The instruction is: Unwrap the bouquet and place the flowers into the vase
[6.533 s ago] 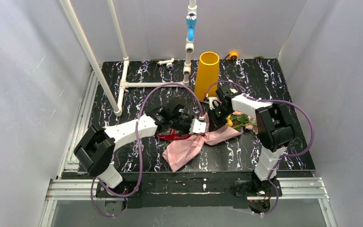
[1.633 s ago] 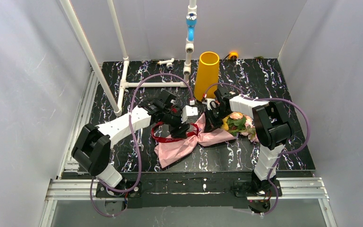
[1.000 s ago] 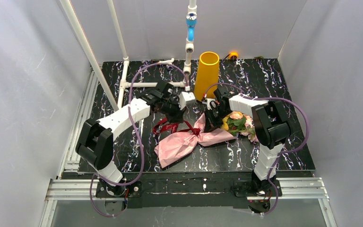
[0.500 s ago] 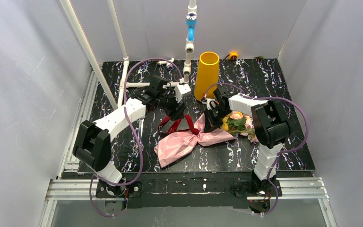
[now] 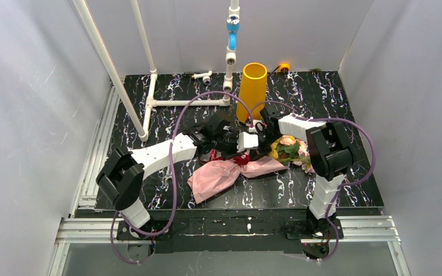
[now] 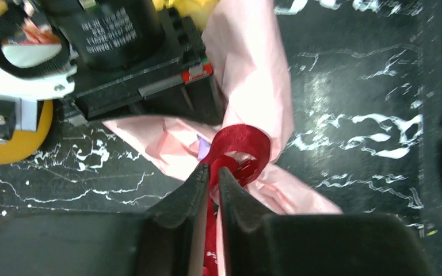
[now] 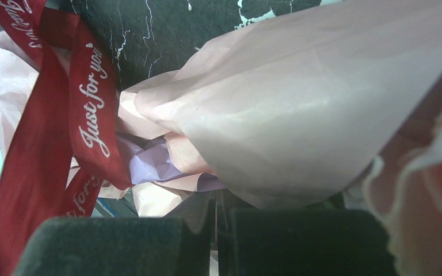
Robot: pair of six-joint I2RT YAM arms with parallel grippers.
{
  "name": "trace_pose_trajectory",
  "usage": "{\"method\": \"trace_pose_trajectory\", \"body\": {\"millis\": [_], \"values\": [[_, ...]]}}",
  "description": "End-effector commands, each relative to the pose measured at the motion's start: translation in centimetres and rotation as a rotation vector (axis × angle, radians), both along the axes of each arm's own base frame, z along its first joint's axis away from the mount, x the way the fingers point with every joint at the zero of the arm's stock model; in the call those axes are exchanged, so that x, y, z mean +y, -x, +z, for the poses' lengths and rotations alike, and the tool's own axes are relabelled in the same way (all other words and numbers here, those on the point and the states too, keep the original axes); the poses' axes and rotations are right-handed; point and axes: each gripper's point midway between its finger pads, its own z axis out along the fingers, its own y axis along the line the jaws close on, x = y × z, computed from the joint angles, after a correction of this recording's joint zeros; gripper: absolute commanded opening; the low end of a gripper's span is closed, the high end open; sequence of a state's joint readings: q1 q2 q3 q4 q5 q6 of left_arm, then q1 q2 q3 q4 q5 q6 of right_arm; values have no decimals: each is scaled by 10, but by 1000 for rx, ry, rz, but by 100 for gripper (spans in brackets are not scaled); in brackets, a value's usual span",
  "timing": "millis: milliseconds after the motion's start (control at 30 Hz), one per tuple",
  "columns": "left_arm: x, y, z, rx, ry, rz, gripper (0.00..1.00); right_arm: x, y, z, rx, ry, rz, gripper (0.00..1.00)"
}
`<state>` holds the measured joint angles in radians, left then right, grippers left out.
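The bouquet lies mid-table, its pink-lilac paper spread to the near left and the flowers pointing right. A dark red ribbon printed "Just for you" loops around its neck. My left gripper is over that neck, and in the left wrist view the left gripper is nearly shut just above a strand of the ribbon. My right gripper sits at the neck from the far side. Its jaws are together under the paper in the right wrist view, beside the ribbon. The mustard vase stands upright just behind.
A white pipe frame crosses the back left of the black marbled table. A pipe with a blue section rises just left of the vase. A small orange object sits at the back edge.
My left gripper let go of the ribbon at the back left, swung right to the bouquet's neck and nearly closed just above the ribbon there. The right arm has stayed put.
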<state>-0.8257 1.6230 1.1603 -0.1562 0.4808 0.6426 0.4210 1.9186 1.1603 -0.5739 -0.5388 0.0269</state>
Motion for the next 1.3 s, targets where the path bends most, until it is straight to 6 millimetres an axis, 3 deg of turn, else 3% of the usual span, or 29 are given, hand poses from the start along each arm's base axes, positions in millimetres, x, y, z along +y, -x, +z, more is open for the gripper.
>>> {"method": "trace_pose_trajectory", "body": {"millis": [0,233,333,433,467,533,567,600,700,767,1000,1100,1267], "values": [[28,-22,-23,52,-82,161,3,-54,36,-67,74,312,58,1],[136,-89,-46,154,-140,596,0,-52,39,-64,72,294,51,1],[158,-86,-56,181,-188,585,0,-52,40,-64,78,288,50,1],[162,-58,-66,252,-257,426,0,-51,41,-64,82,282,49,1],[161,-59,-61,281,-248,431,6,-50,42,-64,84,280,49,1],[158,-68,-37,363,-144,427,55,-50,41,-63,83,277,49,1],[152,-76,-18,359,-76,415,70,-50,41,-63,83,275,48,1],[144,-80,-3,333,-19,393,72,-50,42,-64,82,275,47,1],[115,-79,36,243,129,276,68,-49,43,-63,85,270,47,1],[94,-70,43,216,136,215,61,-49,44,-63,86,268,47,1],[35,-32,7,170,48,-18,51,-48,44,-63,94,260,46,1],[22,-26,-8,168,19,-59,49,-48,45,-63,92,258,45,1],[18,-22,-39,155,-65,-77,49,-46,46,-64,104,251,45,1]]}}
